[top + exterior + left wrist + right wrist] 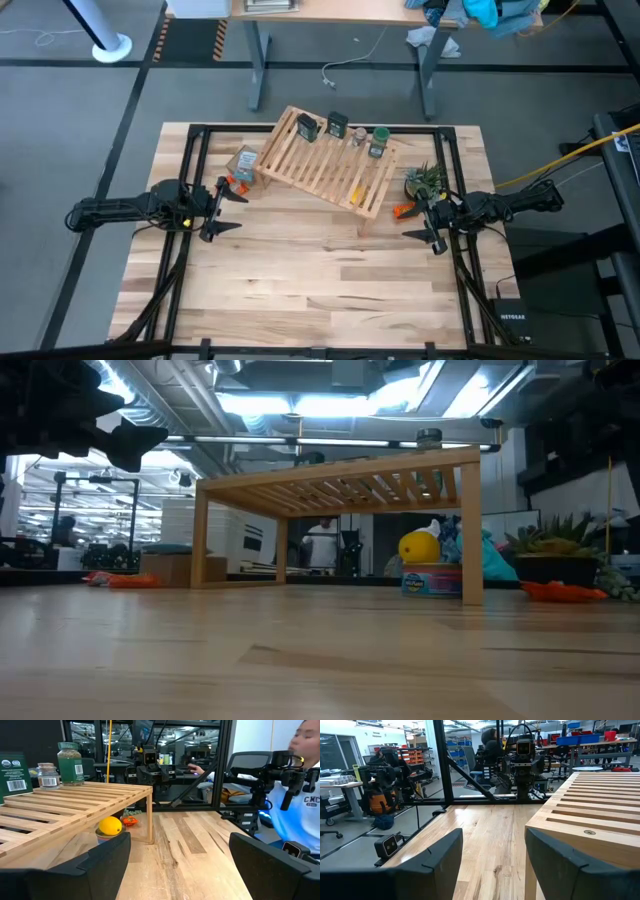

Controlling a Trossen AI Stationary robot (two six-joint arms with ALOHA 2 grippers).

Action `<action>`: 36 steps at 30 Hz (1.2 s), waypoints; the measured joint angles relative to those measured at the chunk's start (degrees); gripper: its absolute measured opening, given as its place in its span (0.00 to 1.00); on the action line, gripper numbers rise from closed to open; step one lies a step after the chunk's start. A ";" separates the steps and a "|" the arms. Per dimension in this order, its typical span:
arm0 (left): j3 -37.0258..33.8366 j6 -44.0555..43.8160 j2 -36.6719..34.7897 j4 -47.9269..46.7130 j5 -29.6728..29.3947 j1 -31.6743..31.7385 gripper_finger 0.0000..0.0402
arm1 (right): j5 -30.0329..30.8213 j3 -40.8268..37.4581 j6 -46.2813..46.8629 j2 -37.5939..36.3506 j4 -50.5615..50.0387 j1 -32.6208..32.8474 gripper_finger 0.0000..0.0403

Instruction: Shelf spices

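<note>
A workshop of desks and steel frames surrounds the wood table. From above, the shelf sits askew near the table's far edge, its long axis running from far left toward the right edge; four jars already stand upright in a row along the shelf's far edge, suggesting the stocking is done. The left gripper and right gripper rest empty at the table's left and right edges, apparently parked. At table height, the shelf stands level over a yellow lemon. The left wrist camera shows that gripper's fingers spread wide, jars to one side on the slats. The right wrist camera shows fingers moderately parted beside the shelf's end.
</note>
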 joint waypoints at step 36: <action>-0.01 0.00 0.00 -0.02 0.01 0.00 0.82 | 0.70 0.00 -3.41 -0.02 0.26 0.00 0.55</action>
